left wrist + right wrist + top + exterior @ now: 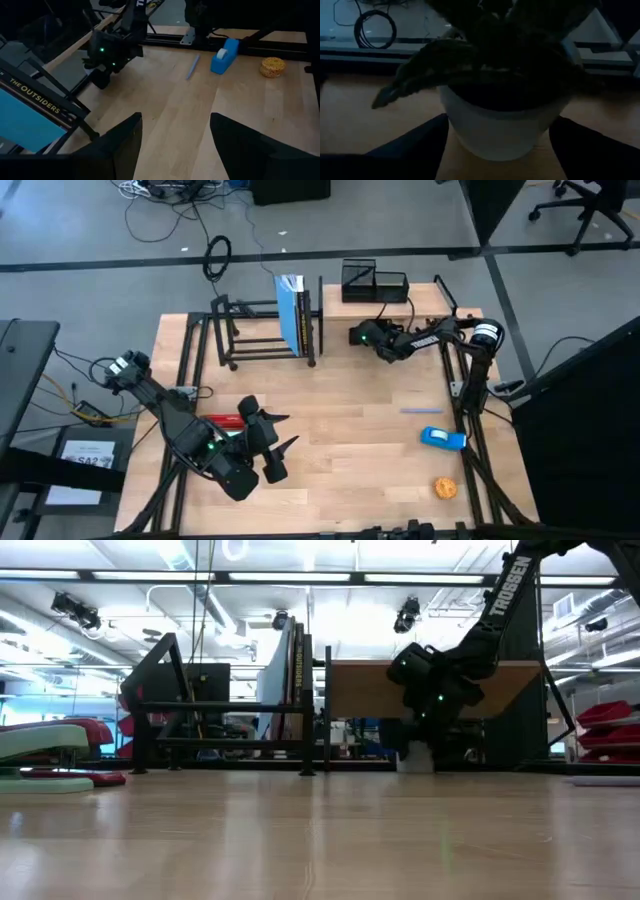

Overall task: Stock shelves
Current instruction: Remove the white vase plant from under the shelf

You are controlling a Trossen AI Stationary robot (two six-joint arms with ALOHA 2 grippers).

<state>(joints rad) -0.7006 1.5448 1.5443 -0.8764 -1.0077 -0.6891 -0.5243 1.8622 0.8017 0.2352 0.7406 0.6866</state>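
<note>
Worktop: light wooden worktop (340,430), both dark arms over it.
Rack: open black metal-tube rack (262,330) stands at the far side of the worktop, left of centre; a blue-covered book (291,310) titled "The Outsiders" stands upright at its right end.
Right pincer: right pincer (362,336) sits just right of the rack, at the far side of the worktop. Its fingers stand apart on either side of a white round pot (502,127) holding a dark-leaved plant (485,55) (contact with the pot wall cannot be made out). The pot rests on the worktop.
Left pincer: left pincer (282,432) is near the left front of the worktop, fingers spread wide, holding nothing.
Right of rack: small black mesh organizer (373,283) at the far edge.
Loose items: red stapler (223,421) beside the left arm; blue tape dispenser (442,439), orange sponge-like ball (445,488) and a thin blue pen (420,410) toward the right side.
</note>
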